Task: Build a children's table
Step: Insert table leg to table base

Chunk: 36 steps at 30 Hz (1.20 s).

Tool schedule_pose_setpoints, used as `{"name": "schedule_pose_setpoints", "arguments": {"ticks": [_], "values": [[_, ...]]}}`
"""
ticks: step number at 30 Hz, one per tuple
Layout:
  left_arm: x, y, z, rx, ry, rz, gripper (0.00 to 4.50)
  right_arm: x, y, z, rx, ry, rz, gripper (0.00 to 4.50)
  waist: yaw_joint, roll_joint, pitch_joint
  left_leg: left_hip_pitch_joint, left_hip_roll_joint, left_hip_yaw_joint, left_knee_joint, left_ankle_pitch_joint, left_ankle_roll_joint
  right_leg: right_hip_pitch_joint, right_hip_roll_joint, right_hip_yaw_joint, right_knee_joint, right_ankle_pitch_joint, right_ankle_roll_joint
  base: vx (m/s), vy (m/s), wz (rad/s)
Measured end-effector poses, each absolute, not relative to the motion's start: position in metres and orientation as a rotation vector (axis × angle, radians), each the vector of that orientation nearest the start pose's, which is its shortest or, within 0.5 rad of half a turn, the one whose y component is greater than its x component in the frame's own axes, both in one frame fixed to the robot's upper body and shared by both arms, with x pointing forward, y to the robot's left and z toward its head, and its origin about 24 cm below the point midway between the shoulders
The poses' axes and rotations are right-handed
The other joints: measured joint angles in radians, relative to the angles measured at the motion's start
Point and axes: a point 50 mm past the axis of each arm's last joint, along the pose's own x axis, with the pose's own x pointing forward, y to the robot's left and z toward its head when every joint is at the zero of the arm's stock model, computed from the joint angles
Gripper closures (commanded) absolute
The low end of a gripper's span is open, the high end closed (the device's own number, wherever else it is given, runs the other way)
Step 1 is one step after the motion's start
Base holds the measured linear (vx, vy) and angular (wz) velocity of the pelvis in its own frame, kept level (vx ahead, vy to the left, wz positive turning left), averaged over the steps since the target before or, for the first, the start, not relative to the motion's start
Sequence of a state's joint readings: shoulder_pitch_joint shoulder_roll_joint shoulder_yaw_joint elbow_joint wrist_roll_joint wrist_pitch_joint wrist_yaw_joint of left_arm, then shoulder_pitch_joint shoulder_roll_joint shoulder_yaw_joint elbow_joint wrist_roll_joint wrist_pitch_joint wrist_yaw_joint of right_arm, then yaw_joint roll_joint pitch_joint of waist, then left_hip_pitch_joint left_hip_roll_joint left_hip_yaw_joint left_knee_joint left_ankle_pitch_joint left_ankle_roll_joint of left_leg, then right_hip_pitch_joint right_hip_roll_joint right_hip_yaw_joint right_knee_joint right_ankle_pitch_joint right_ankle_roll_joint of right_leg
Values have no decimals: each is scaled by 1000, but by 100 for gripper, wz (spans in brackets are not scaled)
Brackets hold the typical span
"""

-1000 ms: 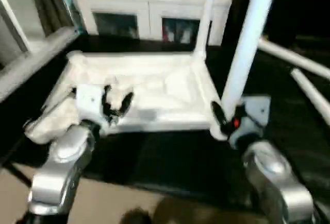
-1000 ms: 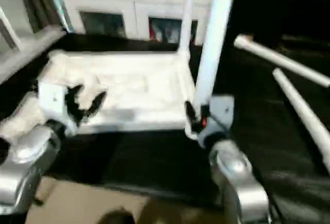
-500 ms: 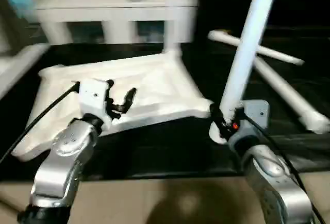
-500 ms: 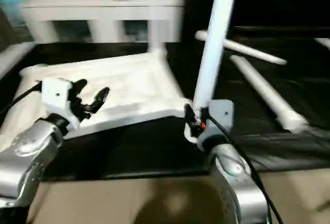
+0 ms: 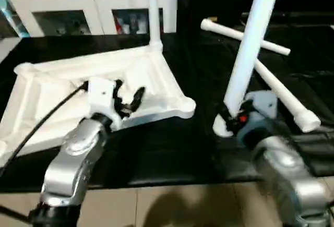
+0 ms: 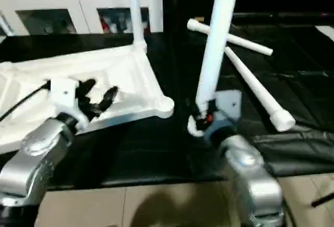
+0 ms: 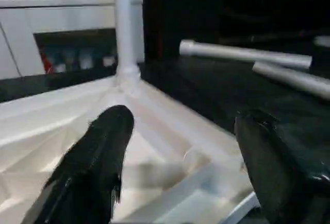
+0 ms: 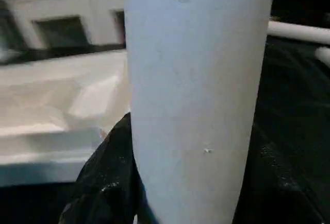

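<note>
The children's table top [image 5: 62, 88] lies upside down on the black mat, ribbed side up. One white leg [image 5: 153, 8] stands upright in its far right corner. My left gripper [image 5: 129, 93] hovers open over the top's near edge, with nothing between its fingers [image 7: 98, 157]. My right gripper [image 5: 229, 117] is shut on a second leg [image 5: 250, 39], which stands nearly upright. That leg's lower end sits just right of the near right corner socket [image 5: 185, 107], apart from it. In the right wrist view this leg [image 8: 196, 105] stands between the black fingers [image 8: 103, 183].
Two loose legs lie on the mat at the right, one farther back [image 5: 245, 36] and one nearer [image 5: 284, 99]. A white cabinet with glass doors [image 5: 94, 5] stands behind. The mat's front edge [image 5: 156, 177] borders beige floor.
The camera has swung, so the whole scene has shifted left. The gap between the held leg's lower end and the near corner socket looks wider. Both grippers keep their state.
</note>
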<state>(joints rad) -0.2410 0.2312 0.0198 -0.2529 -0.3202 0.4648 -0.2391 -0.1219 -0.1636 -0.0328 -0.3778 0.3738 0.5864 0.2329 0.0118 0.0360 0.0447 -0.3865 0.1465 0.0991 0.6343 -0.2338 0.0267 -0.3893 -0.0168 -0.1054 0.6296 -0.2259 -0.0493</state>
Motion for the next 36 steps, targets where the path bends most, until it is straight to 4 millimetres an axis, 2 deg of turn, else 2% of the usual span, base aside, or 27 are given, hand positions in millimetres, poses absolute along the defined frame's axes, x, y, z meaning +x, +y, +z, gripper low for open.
{"name": "schedule_pose_setpoints", "arguments": {"ticks": [2, 4, 6, 8, 11, 15, 18, 21, 31, 36], "values": [[289, 148, 134, -119, -36, -419, 93, 263, -139, 117, 205, 63, 507, 256, 12, 5, 1, 3, 7, -3, -11, 11, -40, 0, 1, -3, -4, 4, 0, 0, 0, 0], [296, 145, 148, -183, -74, -464, 93, 267, -136, 125, 244, 63, 639, 256, 25, 8, 2, 5, 12, 1, -12, 19, -71, 3, 0, -6, -6, 4, -5, 0, 0, 0], [299, 143, 157, -249, -92, -519, 65, 270, -140, 132, 273, 69, 732, 256, 32, 8, 2, 6, 13, 8, -12, 22, -75, 6, -5, -7, -12, 9, -2, 0, 0, 0], [299, 140, 160, -304, -83, -591, 59, 272, -144, 137, 296, 72, 792, 256, 37, 7, 2, 11, 17, 19, -12, 23, -76, 8, -8, -6, -17, 14, 1, -17, 55, 3], [295, 129, 162, -402, -42, -743, 40, 274, -146, 144, 367, 72, 905, 256, 46, 1, 5, 11, 16, 31, -9, 22, -74, 8, -13, -1, -18, 22, -2, -4, 38, 0], [291, 112, 187, -601, -26, -998, 12, 275, -149, 153, 394, 90, 1054, 256, 60, -5, 7, 13, 17, 48, -9, 24, -72, 8, -18, 4, -17, 25, 0, 0, 0, 0], [285, 106, 199, -704, -7, -1150, 5, 273, -149, 158, 380, 114, 1138, 256, 70, -5, 7, 14, 17, 53, -10, 25, -70, 7, -21, 5, -15, 25, 2, 0, 0, 0], [280, 100, 203, -773, 19, -1256, 5, 270, -146, 158, 374, 143, 1205, 256, 77, -6, 7, 14, 18, 54, -10, 25, -70, 7, -21, 5, -15, 24, 3, 0, 0, 0], [277, 80, 201, -670, 109, -1340, 5, 264, -143, 155, 326, 206, 1304, 256, 90, -6, 7, 14, 18, 56, -11, 25, -69, 6, -22, 5, -15, 21, 11, 0, 0, 0], [293, 77, 196, -539, 71, -1162, 5, 269, -142, 150, 228, 228, 1213, 256, 89, -6, 7, 14, 18, 56, -11, 26, -68, 6, -22, 5, -15, 21, 13, 0, 0, 0]]}}
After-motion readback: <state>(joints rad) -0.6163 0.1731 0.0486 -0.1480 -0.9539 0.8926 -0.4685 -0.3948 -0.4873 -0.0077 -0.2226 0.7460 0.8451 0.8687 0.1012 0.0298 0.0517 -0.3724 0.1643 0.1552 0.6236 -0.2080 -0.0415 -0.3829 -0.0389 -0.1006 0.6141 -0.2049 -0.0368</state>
